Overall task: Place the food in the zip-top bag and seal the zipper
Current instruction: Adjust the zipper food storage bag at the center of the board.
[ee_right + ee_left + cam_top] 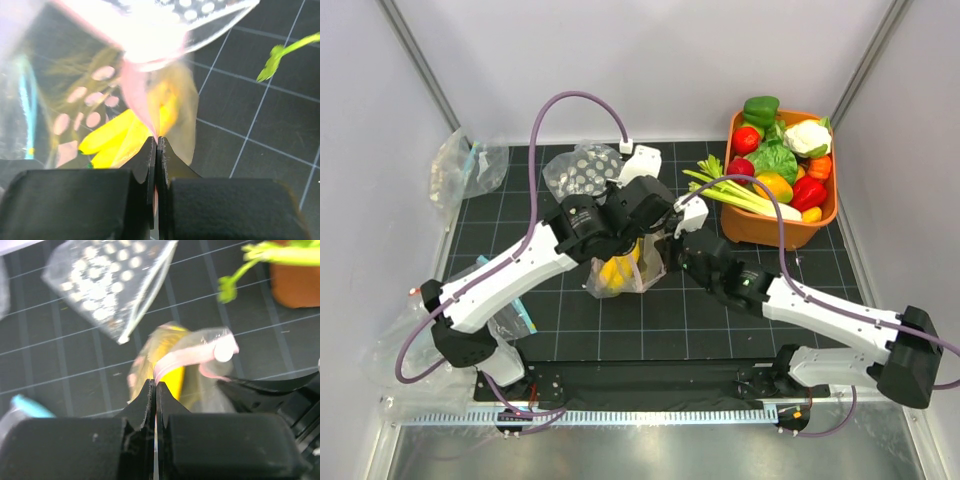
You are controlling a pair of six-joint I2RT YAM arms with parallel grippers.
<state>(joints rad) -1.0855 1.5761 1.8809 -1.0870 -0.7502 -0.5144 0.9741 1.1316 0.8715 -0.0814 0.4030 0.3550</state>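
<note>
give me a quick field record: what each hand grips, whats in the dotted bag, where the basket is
left hand: shut on the zipper
right hand: shut on the zipper too
zip-top bag: between both hands, banana inside
seal: cannot tell if closed
basket: right rear, full of toy produce
second dotted bag: left rear, lying flat

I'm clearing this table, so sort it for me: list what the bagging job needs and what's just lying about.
Job: zip-top bag; pink zipper, pinched by left gripper and right gripper; banana bunch inside.
Lying about: second dotted bag; celery; cauliflower; plain clear bags.
</note>
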